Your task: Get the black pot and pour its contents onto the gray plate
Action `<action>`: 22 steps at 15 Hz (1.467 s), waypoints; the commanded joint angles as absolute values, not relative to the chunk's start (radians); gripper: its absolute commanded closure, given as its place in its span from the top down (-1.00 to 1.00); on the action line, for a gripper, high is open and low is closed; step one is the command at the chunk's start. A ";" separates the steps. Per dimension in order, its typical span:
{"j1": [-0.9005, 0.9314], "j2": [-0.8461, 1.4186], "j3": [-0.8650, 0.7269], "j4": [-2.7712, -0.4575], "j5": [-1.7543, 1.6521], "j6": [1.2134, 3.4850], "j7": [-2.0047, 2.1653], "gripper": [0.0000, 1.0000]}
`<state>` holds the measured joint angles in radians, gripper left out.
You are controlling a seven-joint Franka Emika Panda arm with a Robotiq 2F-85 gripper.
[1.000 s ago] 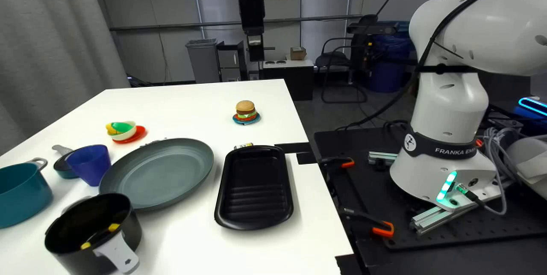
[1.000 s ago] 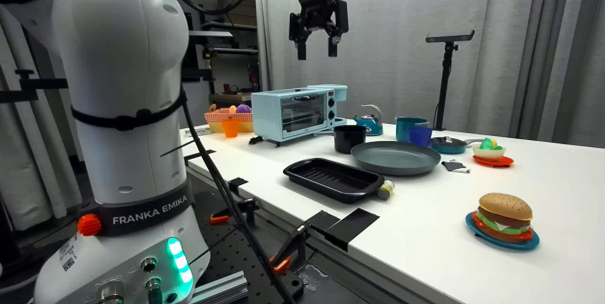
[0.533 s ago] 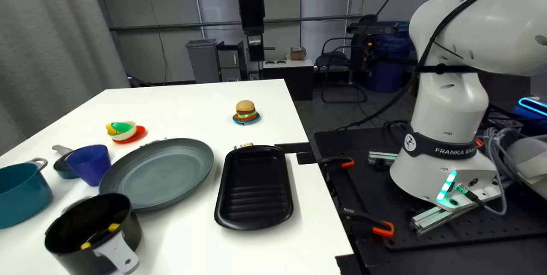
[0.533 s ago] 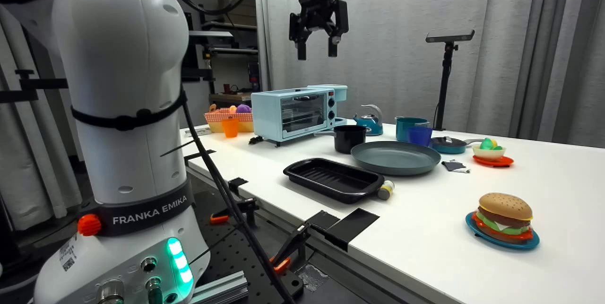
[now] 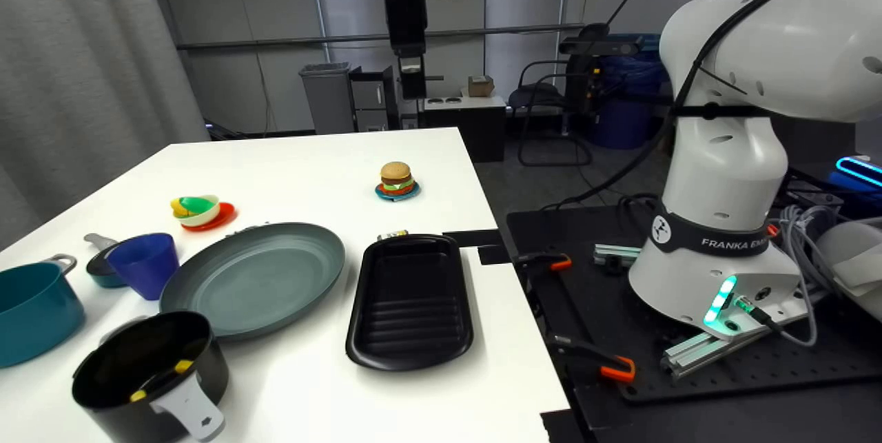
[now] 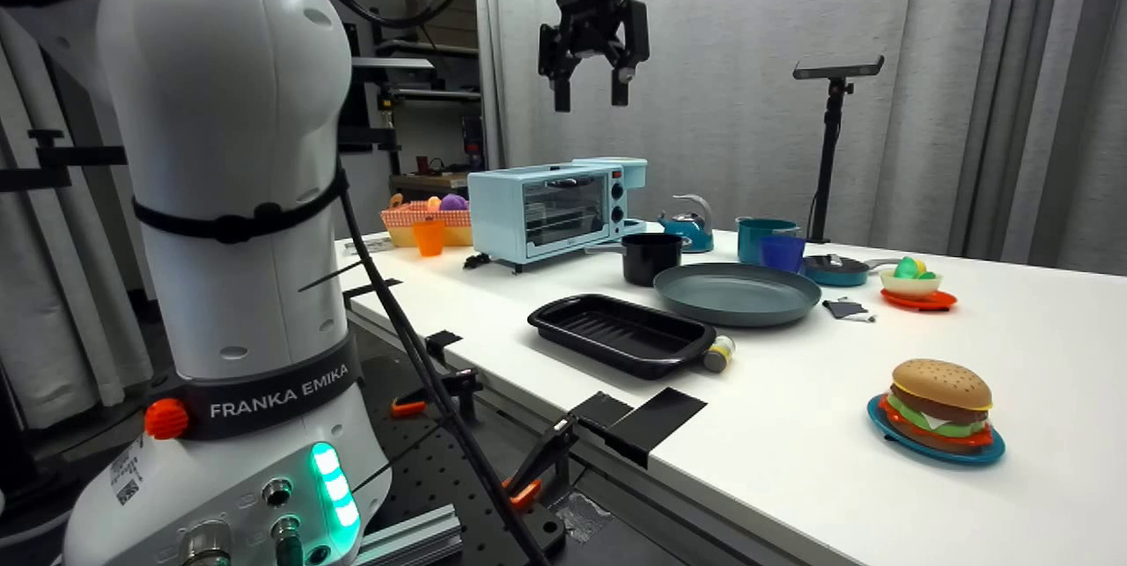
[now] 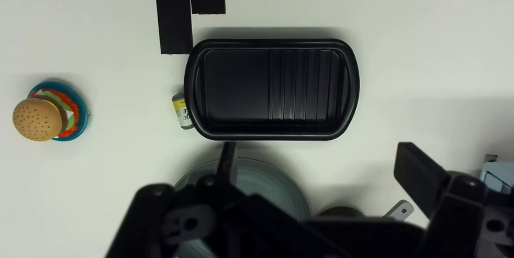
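Note:
The black pot (image 5: pixel 114 412) stands upright on the white table, its grey handle (image 5: pixel 189 407) pointing toward the table's near edge. It also shows in an exterior view (image 6: pixel 650 261) beside the plate. In the wrist view the pot (image 7: pixel 341 211) is mostly hidden behind the gripper. Yellow pieces (image 5: pixel 182 366) of its contents lie inside. The gray plate (image 5: pixel 258 281) lies flat beside the pot with nothing on it; it also shows in an exterior view (image 6: pixel 740 295) and partly in the wrist view (image 7: pixel 275 181). My gripper (image 6: pixel 591 99) hangs high above the table, fingers spread wide, empty.
A black ridged tray (image 5: pixel 410 305) lies by the plate, a small can (image 6: pixel 719 353) touching its end. A teal pot (image 5: pixel 34 315) and blue cup (image 5: pixel 143 264) stand past the plate. A toaster oven (image 6: pixel 559 209) stands near the pot's handle. A toy burger (image 6: pixel 940 403) is farther off.

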<state>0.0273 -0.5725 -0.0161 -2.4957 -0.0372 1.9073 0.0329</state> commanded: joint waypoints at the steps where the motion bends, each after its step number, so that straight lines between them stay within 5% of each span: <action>1: 0.016 -0.572 -0.006 -2.494 -0.031 1.905 0.028 1.00; 22: 0.059 -0.475 0.045 -2.491 -0.023 1.935 0.004 1.00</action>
